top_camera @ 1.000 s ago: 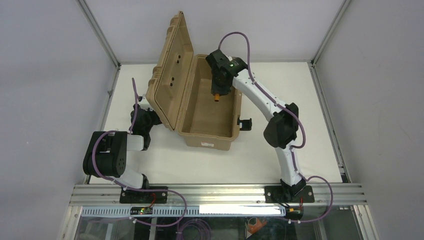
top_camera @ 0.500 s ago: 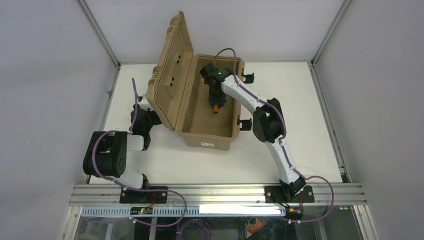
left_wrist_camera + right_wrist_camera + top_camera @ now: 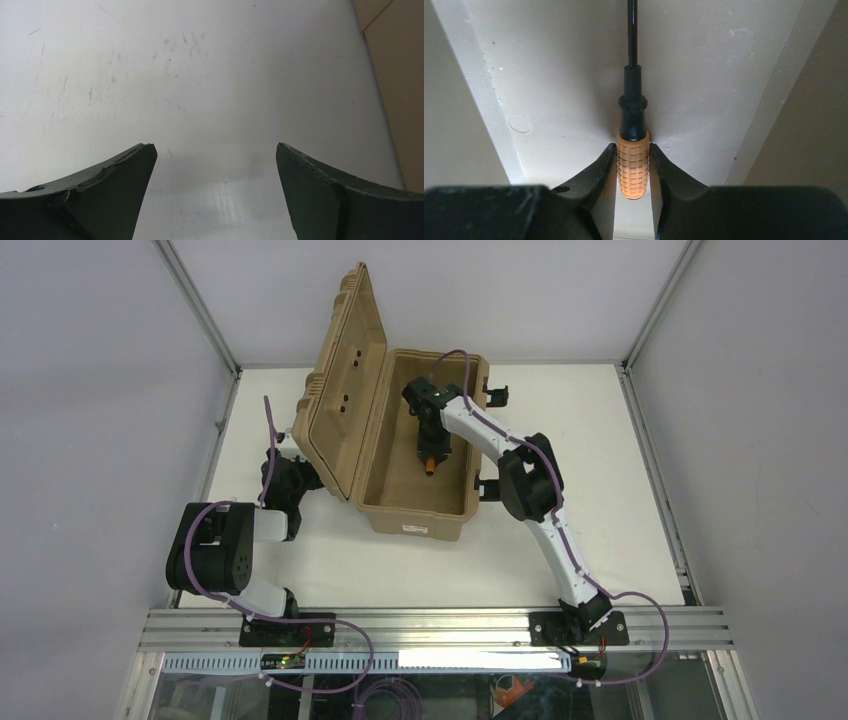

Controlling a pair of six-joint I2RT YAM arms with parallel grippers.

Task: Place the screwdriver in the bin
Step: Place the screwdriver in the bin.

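The bin (image 3: 418,523) is a tan case standing in the middle of the table with its ribbed lid (image 3: 340,380) propped open to the left. My right gripper (image 3: 431,455) reaches down inside it, shut on the screwdriver (image 3: 430,465). In the right wrist view the orange handle (image 3: 633,171) sits clamped between both fingers (image 3: 594,175), and the thin black shaft (image 3: 632,35) points away over the bin's pale floor (image 3: 559,75). My left gripper (image 3: 214,155) is open and empty over the bare table, behind the lid's left side.
Black latches (image 3: 490,488) stick out from the bin's right side. The bin's tan wall (image 3: 400,80) shows at the right edge of the left wrist view. Metal frame rails (image 3: 200,310) border the white table.
My right gripper has moved left and down into the bin with the screwdriver, its arm folding in over the right wall. The left arm has not moved.
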